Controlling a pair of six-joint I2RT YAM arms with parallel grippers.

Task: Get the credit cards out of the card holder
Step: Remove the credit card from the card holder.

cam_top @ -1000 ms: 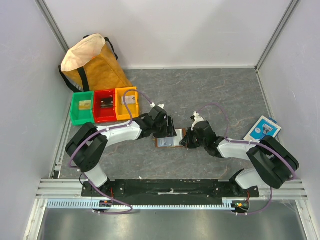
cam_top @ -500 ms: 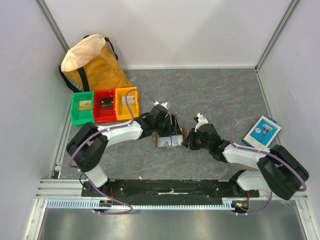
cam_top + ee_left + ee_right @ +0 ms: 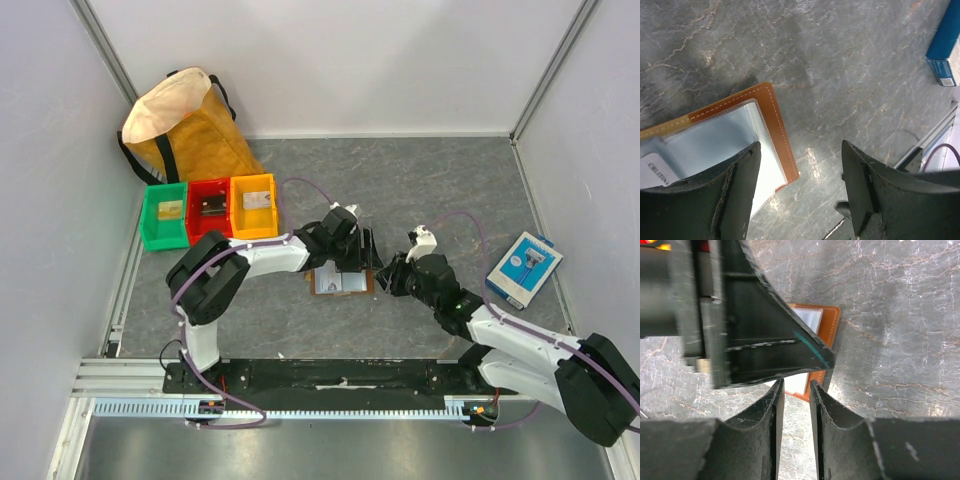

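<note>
Grey, marble-veined counter (image 3: 440, 180) boxed in by pale walls. At centre, wide-spread left end effector (image 3: 358, 258) astride the right edge of the small reddish-brown leather card holder (image 3: 342, 283): one dark, scuffed finger (image 3: 737, 195) over the pale blue-grey plastic sleeves (image 3: 715, 145), the other over bare counter. Whether pressing or hovering, not to be told.

Just beside it, right end effector (image 3: 393, 275) parted only narrowly and gripping nothing, tips aimed at the holder's right end.

Card holder lying open and flat between the two arms, long axis running left to right across the counter, white-stitched border outermost. Of the credit cards (image 3: 654, 169), only one whitish printed corner showing in a sleeve toward the holder's left half; the rest hidden under the left arm.

Left arm clearly the nearer, directly above. Right arm off the holder's right end, on its long axis, probably well placed to pin the leather while a card is drawn out sideways. Thin, slick cards in glossy pockets, likely awkward to catch by an edge.

Farther out: blue-and-white flat packet (image 3: 524, 266) near the right wall; green (image 3: 165, 243), red (image 3: 210, 241) and yellow (image 3: 254, 236) plastic bins in a row at far left; mustard cloth bag (image 3: 200, 140) in the corner behind them.
</note>
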